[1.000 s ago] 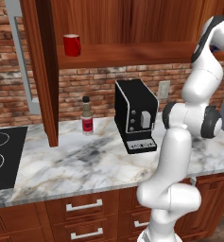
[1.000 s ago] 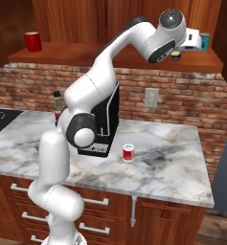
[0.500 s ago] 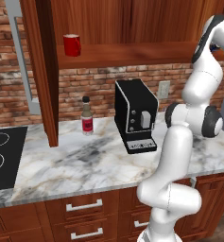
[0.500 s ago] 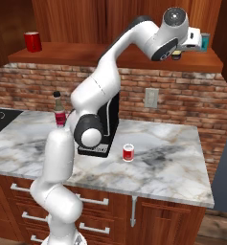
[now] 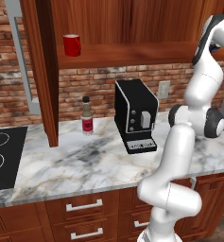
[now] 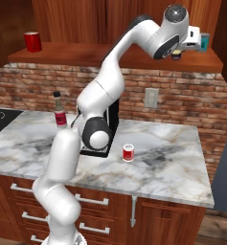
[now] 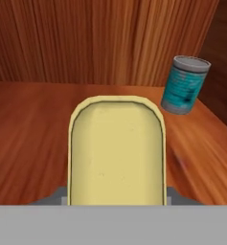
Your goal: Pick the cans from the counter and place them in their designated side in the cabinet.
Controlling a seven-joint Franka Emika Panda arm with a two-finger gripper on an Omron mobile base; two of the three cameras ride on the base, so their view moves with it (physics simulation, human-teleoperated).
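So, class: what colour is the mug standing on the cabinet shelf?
Red. The mug shows best in the left base view, at the shelf's left end.

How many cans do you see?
3: a red can on the counter, a teal can on the cabinet shelf, and a yellow-labelled can in the gripper.

Tabletop (image 6: 172, 143), veined marble: black coffee machine (image 5: 134, 116), sauce bottle (image 5: 87, 116), red can (image 6: 128, 152), stovetop (image 5: 2, 156) at left end. Cabinet shelf (image 6: 86, 53), wooden plank: red mug (image 6: 32, 41) far left, teal can (image 7: 185, 85) far right.
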